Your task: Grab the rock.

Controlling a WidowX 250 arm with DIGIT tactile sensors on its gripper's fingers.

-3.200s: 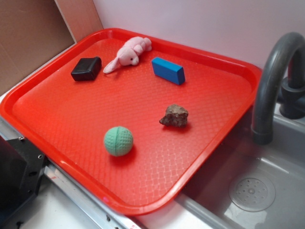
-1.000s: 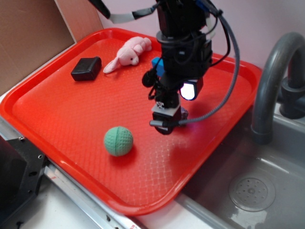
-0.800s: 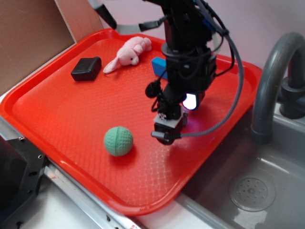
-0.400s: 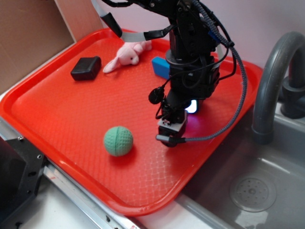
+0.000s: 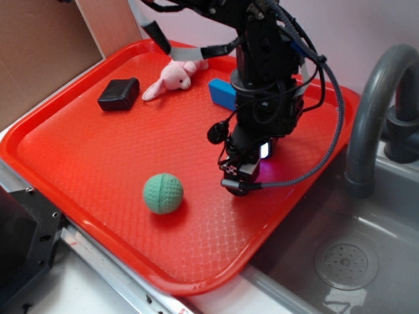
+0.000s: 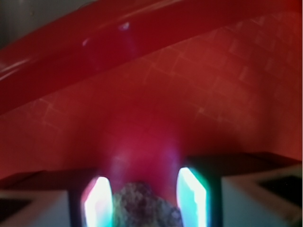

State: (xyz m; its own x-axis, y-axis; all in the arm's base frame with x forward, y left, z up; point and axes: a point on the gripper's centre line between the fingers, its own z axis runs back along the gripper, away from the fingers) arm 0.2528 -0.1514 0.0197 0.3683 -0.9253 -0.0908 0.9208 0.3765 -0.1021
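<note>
In the wrist view the rock (image 6: 142,208), lumpy and brown-grey, lies between my two lit fingers (image 6: 97,201) at the bottom edge of the picture. It sits close against both fingers. My gripper (image 6: 144,198) is closed on it. In the exterior view the gripper (image 5: 241,185) stands low over the red tray (image 5: 78,150), right of the middle, and the arm hides the rock there.
On the tray are a green ball (image 5: 162,193), a black rounded block (image 5: 118,94), a pink plush animal (image 5: 175,75) and a blue block (image 5: 221,93), partly hidden behind the arm. A grey faucet (image 5: 373,104) and sink (image 5: 340,261) are to the right.
The arm came in over the rock and has sunk lower and slightly right, down to the tray. The other things on the tray have not moved.
</note>
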